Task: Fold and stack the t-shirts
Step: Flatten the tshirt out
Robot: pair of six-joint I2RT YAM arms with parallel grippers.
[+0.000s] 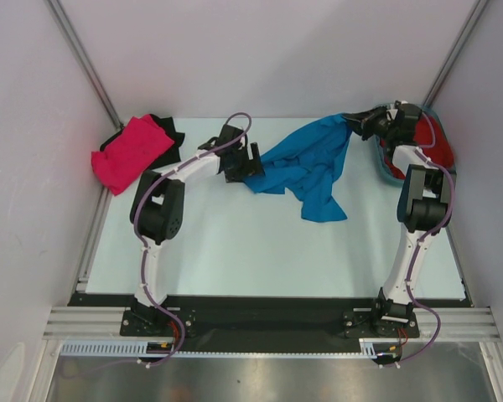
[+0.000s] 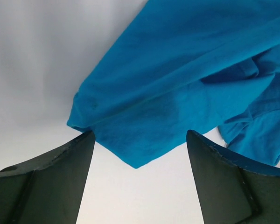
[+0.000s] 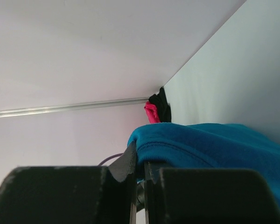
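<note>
Right gripper (image 3: 140,163): clenched on blue t-shirt (image 1: 310,163) edge.
Left gripper (image 2: 140,134): released, fingers spread at blue t-shirt's far corner, apparently not touching.

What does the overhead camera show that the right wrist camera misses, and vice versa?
Only overhead: both arms, the left gripper open beside the blue shirt, a dark red shirt in the teal tub. Only right wrist: the right gripper pinching that shirt, close up. Both: the blue shirt; the pink shirt and black shirt in a corner.
</note>
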